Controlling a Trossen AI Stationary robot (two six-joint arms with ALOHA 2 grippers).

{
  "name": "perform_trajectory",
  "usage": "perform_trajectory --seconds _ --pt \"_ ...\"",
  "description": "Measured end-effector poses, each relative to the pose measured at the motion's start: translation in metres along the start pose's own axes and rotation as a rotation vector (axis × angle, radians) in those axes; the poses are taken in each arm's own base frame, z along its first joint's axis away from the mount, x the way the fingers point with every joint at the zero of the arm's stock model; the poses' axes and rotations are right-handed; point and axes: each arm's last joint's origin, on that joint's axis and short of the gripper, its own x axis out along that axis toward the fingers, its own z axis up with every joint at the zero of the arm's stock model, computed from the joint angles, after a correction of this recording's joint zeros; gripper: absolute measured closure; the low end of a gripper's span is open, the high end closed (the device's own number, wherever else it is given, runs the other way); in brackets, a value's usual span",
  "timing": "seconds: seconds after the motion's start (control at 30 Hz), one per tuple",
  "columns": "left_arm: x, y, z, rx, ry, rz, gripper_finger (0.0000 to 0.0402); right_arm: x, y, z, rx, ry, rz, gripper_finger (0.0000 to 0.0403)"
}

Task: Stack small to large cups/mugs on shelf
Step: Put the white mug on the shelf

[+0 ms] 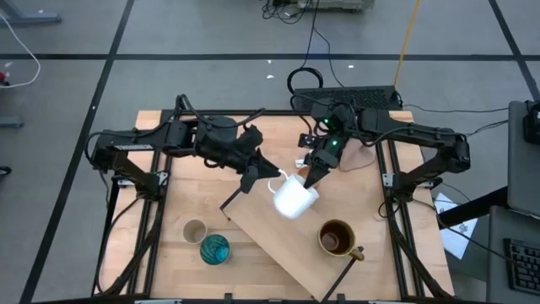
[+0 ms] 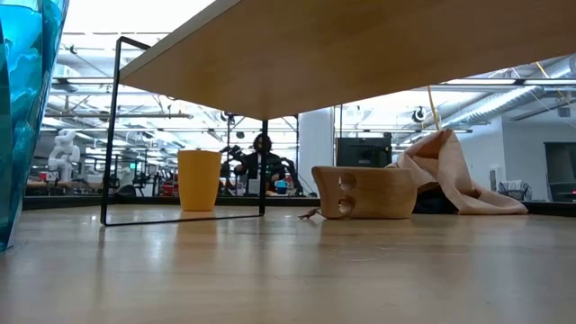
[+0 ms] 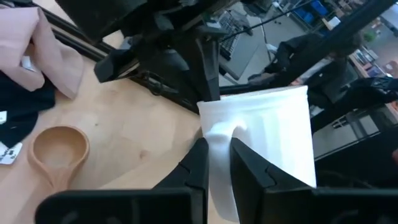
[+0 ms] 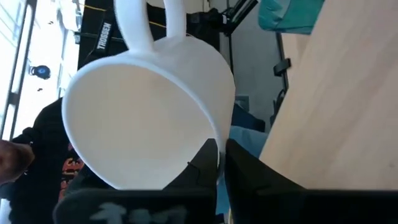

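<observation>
Across my bench (image 1: 202, 203) the shelf (image 1: 278, 253), a long pale board, lies slantwise from centre toward the near right corner. Above its upper end I hold the white mug (image 1: 294, 199) in the air with both hands, probably passing it from one to the other. My left hand (image 1: 266, 180) pinches the mug's handle (image 3: 219, 146) between nearly closed fingers. My right hand (image 1: 309, 176) clamps the rim, one finger inside and one outside. On the shelf's right end stands the dark brown mug (image 1: 337, 238), likely the first one placed. On the bare bench left of the shelf stand the beige cup (image 1: 195, 230) and teal cup (image 1: 214, 249), waiting. An orange cup (image 2: 199, 180) shows beneath the board.
</observation>
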Motion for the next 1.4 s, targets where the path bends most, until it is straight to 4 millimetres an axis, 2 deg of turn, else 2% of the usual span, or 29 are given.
perform_trajectory --seconds 0.27,0.53,0.83,1.13,1.4 --pt "0.0 -0.002 -0.003 0.017 -0.012 0.034 0.0364 -0.011 0.003 -0.002 -0.034 -0.026 0.007 0.0373" --pt "0.001 -0.003 -0.004 0.015 -0.001 0.024 0.0399 -0.016 0.007 -0.001 -0.052 -0.045 0.01 0.0342" --pt "0.002 -0.001 -0.003 0.009 -0.027 0.076 0.0399 -0.027 0.012 -0.006 -0.059 -0.078 0.01 0.0338" --pt "0.002 -0.003 -0.005 0.108 -0.107 0.21 0.0399 -0.056 0.026 -0.017 -0.107 -0.175 0.007 0.0337" --pt "0.001 -0.013 -0.015 0.181 -0.217 0.449 0.0399 -0.081 0.035 -0.028 -0.142 -0.271 -0.005 0.0337"
